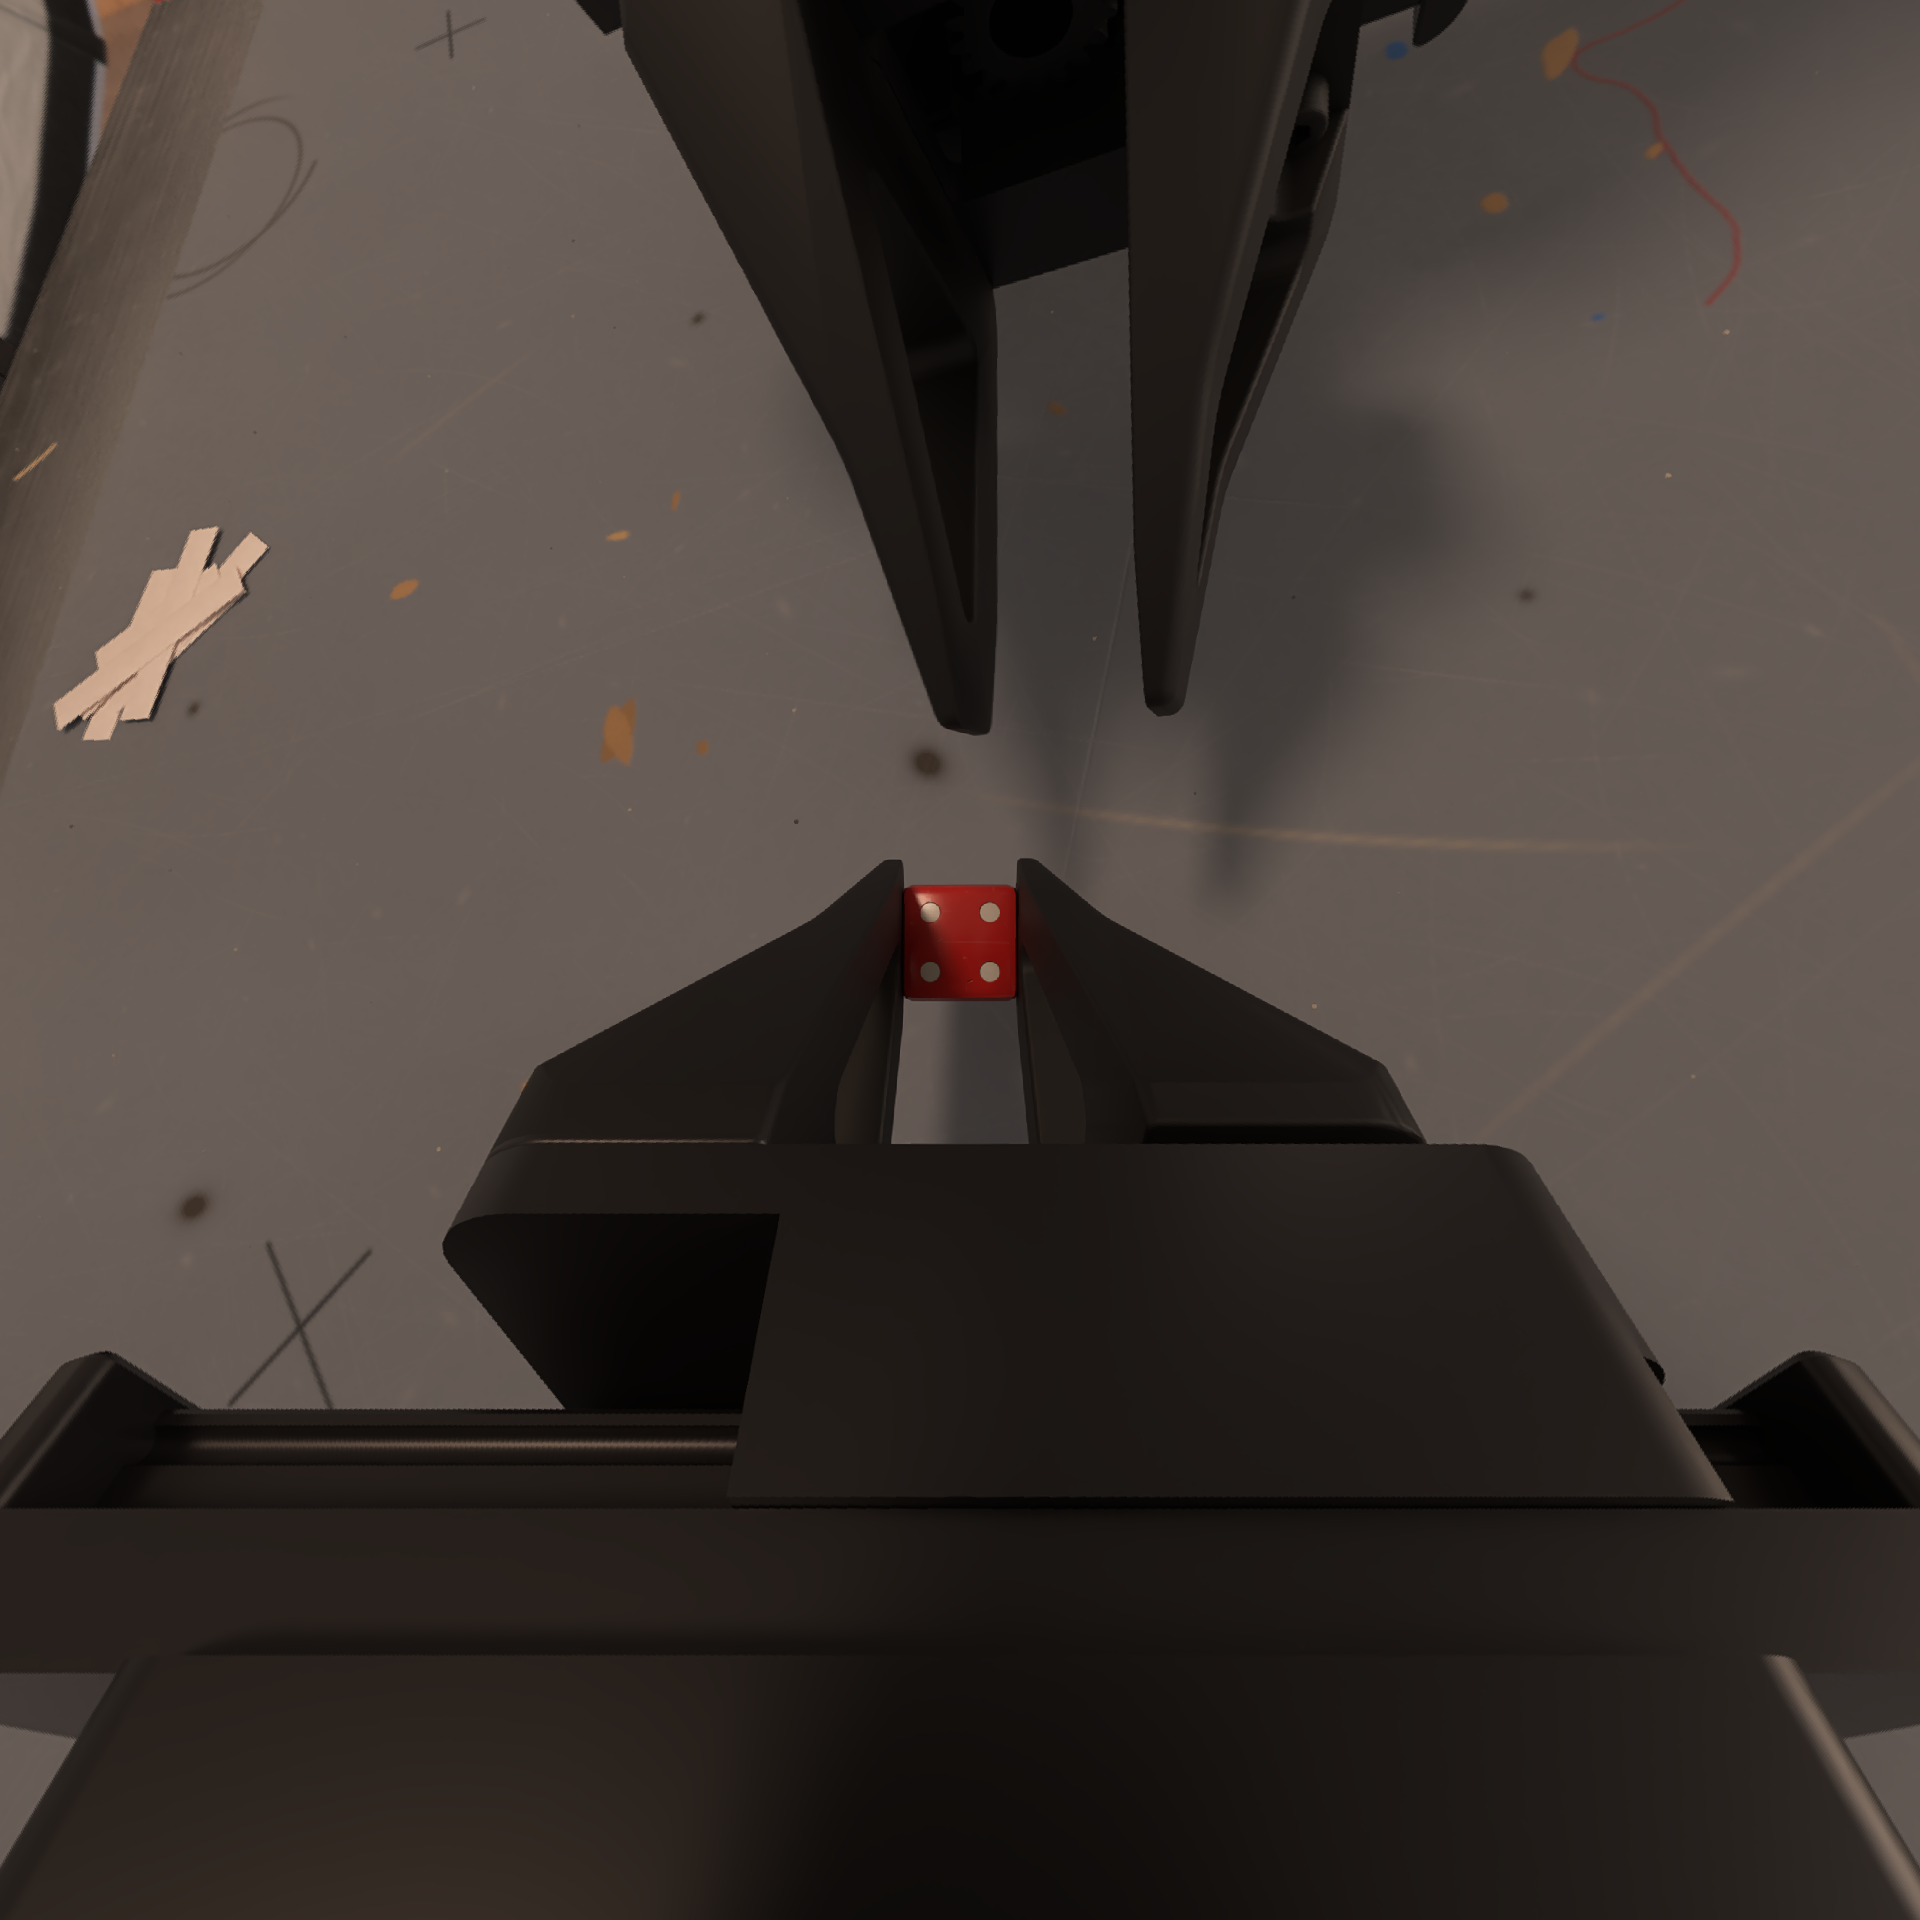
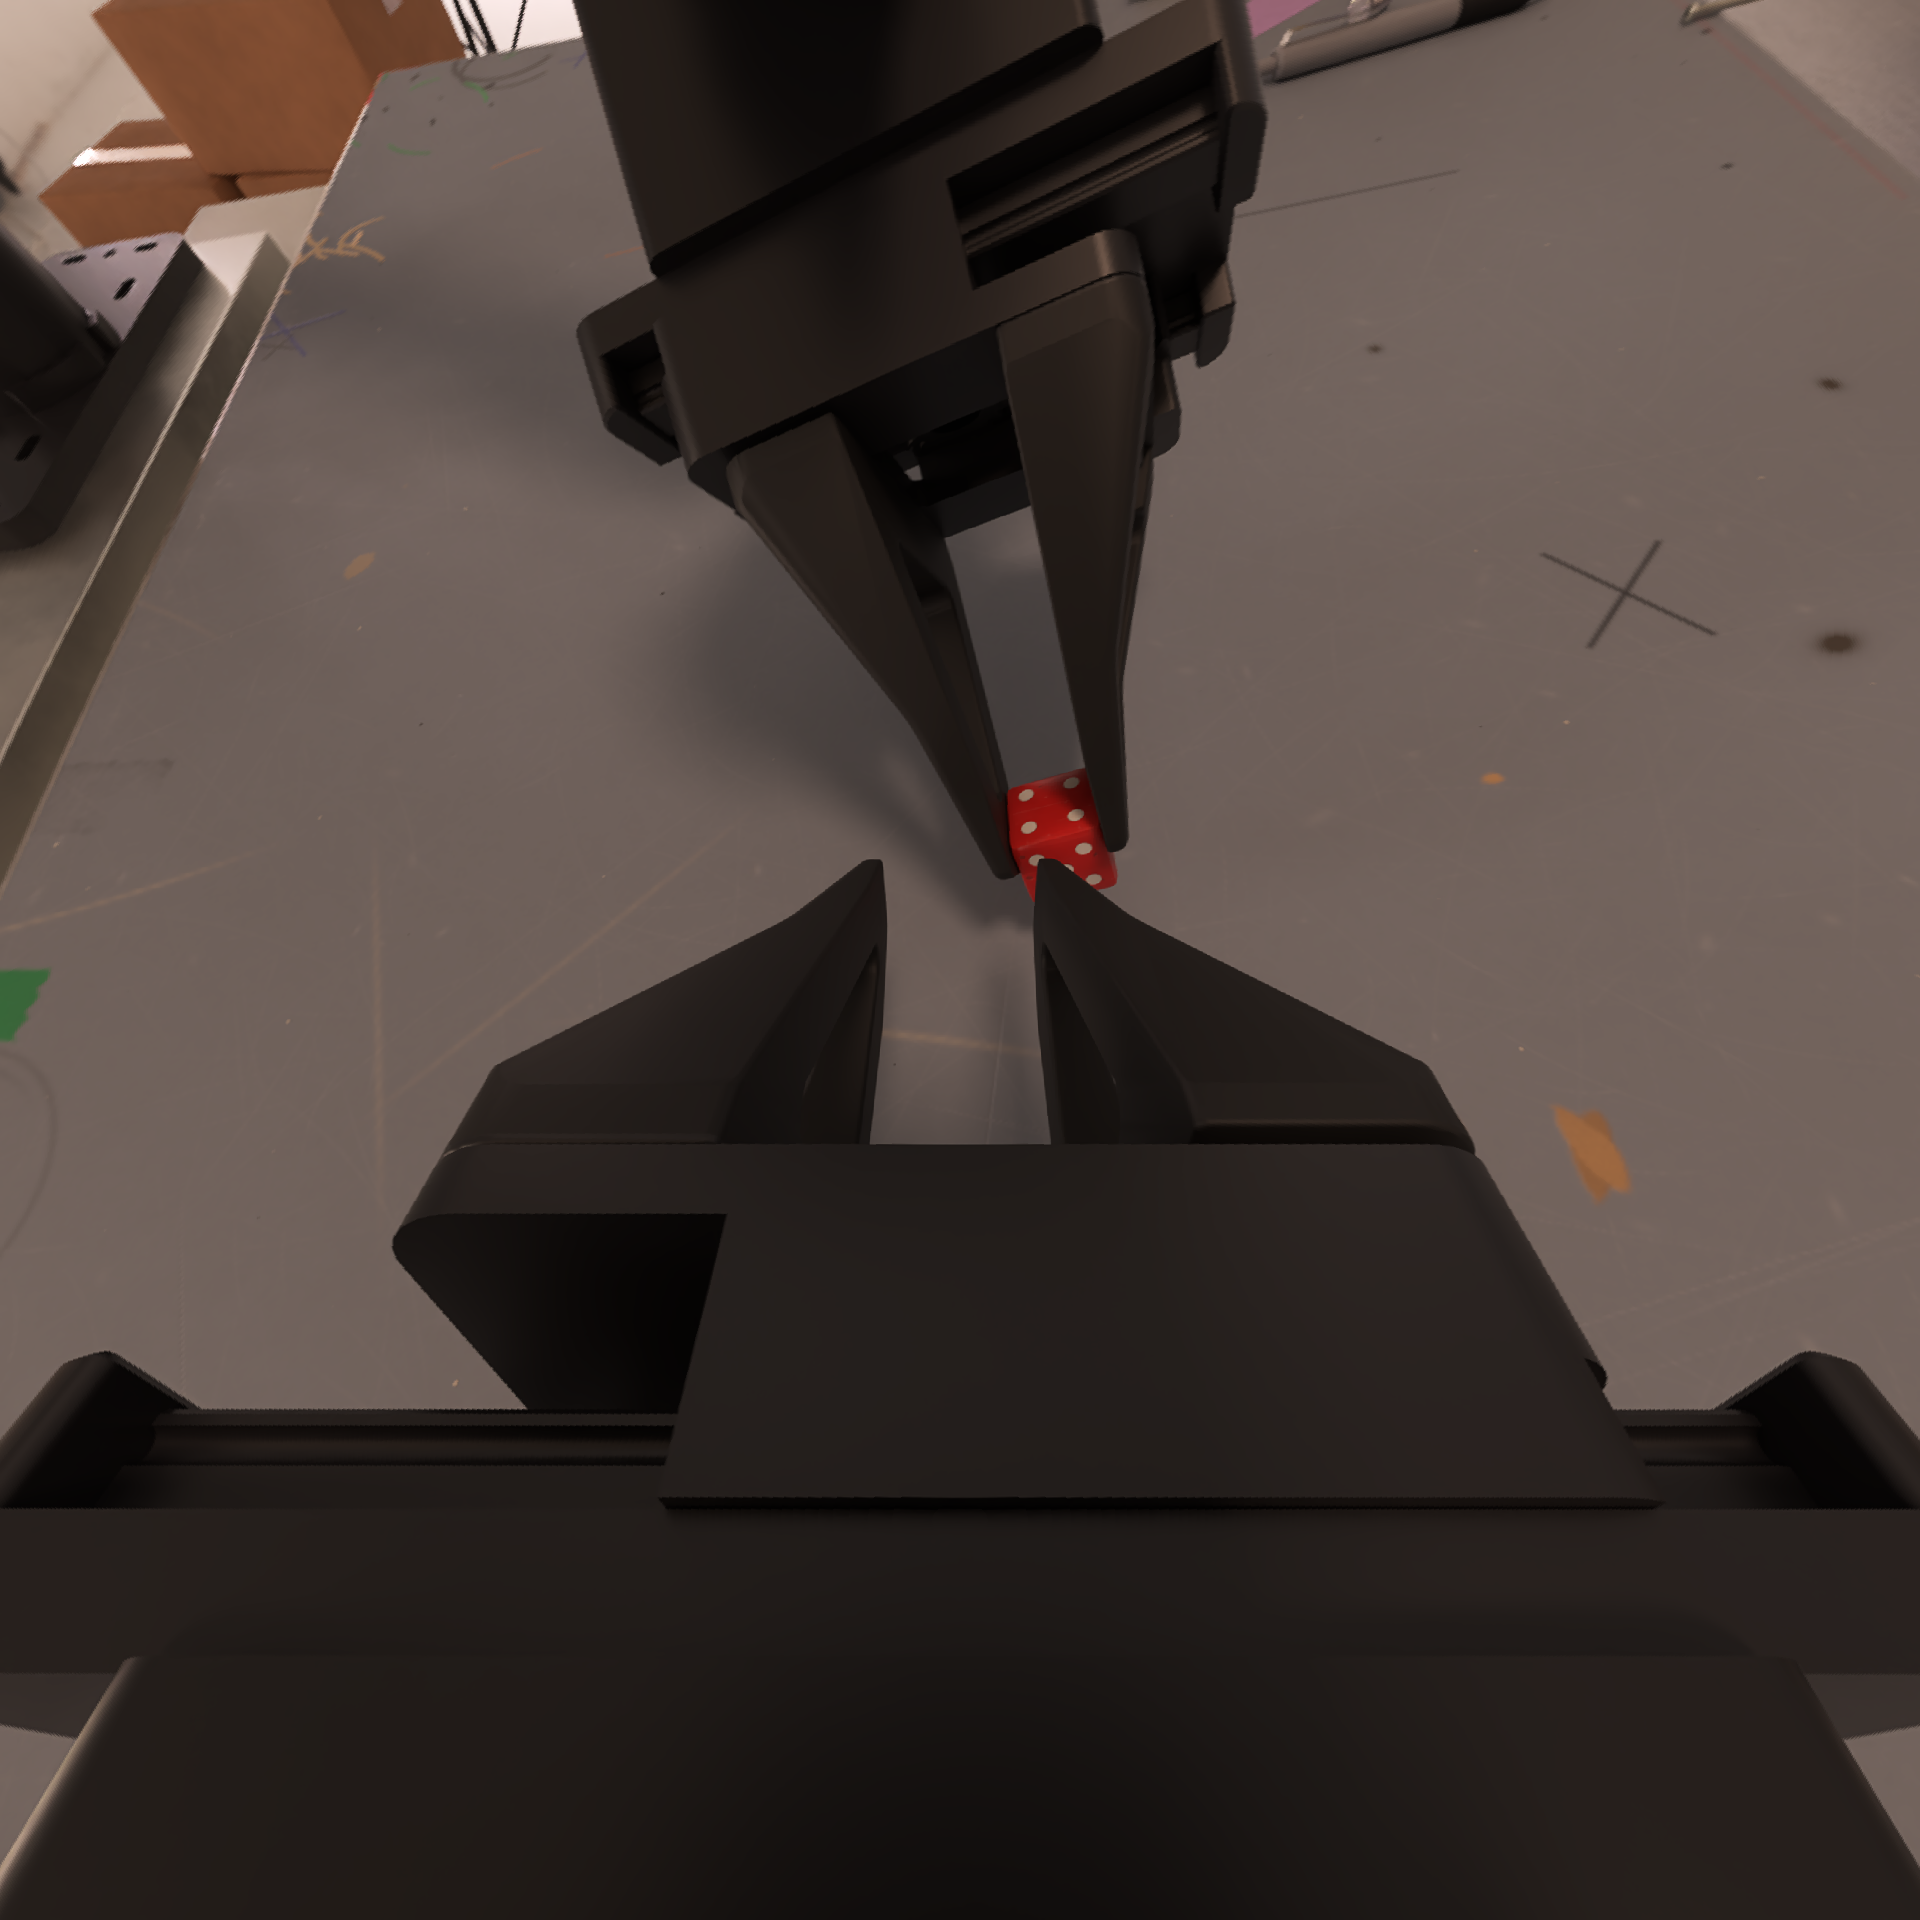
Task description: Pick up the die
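The small red die with white pips [image 1: 959,941] sits at the centre of the left wrist view, pinched between the two dark fingertips of the left tool [image 1: 959,935], its four-pip face toward the camera. In the right wrist view the same die [image 2: 1060,826] appears just above centre, clamped at the tips of the left tool [image 2: 1060,836] reaching down from the upper middle of the frame. The right tool [image 2: 958,883] is released, its fingers parted with nothing between them; its right fingertip overlaps the die's lower edge in the picture. In the left wrist view the right tool [image 1: 1068,722] hangs from the top centre. The grey scuffed bench [image 1: 416,935] lies beneath, with pale tape strips [image 1: 156,639] at the left.
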`<state>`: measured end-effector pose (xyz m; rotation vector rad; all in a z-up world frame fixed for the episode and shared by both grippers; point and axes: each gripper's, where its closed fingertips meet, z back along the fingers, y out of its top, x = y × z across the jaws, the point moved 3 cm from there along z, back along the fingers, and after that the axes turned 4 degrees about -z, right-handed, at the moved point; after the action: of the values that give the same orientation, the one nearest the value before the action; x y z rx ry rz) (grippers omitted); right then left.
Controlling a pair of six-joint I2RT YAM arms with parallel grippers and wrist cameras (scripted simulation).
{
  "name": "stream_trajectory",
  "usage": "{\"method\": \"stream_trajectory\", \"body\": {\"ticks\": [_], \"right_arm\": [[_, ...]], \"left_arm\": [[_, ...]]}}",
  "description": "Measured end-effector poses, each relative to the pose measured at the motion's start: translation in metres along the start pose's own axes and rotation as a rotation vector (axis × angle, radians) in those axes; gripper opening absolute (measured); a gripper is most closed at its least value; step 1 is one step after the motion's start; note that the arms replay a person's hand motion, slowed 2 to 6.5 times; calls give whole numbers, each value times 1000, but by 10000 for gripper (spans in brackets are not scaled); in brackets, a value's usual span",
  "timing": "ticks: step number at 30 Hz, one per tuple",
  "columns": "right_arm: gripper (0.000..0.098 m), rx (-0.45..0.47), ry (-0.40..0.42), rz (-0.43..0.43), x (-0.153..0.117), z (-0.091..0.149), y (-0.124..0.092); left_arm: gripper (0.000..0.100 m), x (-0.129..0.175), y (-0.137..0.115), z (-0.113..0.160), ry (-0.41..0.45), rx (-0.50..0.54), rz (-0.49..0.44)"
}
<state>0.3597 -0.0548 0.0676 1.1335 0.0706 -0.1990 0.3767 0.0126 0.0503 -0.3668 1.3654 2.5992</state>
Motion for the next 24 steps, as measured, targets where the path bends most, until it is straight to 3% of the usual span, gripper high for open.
{"method": "stream_trajectory", "body": {"ticks": [5, 12, 15, 18, 24], "right_arm": [[292, 27, -42, -16, 3, 2, 1], [320, -14, -54, -25, 5, 1, -2], [297, -39, -32, -7, 1, 0, -3], [188, -56, 8, 7, -4, -1, -5], [219, -31, -9, 0, -3, -1, -4]], "left_arm": [[178, 0, 0, 0, -2, -1, 2], [178, 0, 0, 0, -2, -1, 2], [178, 0, 0, 0, -2, -1, 3], [178, -1, 0, 0, -2, -1, 4], [178, -1, 0, 0, -4, -2, 6]]}}
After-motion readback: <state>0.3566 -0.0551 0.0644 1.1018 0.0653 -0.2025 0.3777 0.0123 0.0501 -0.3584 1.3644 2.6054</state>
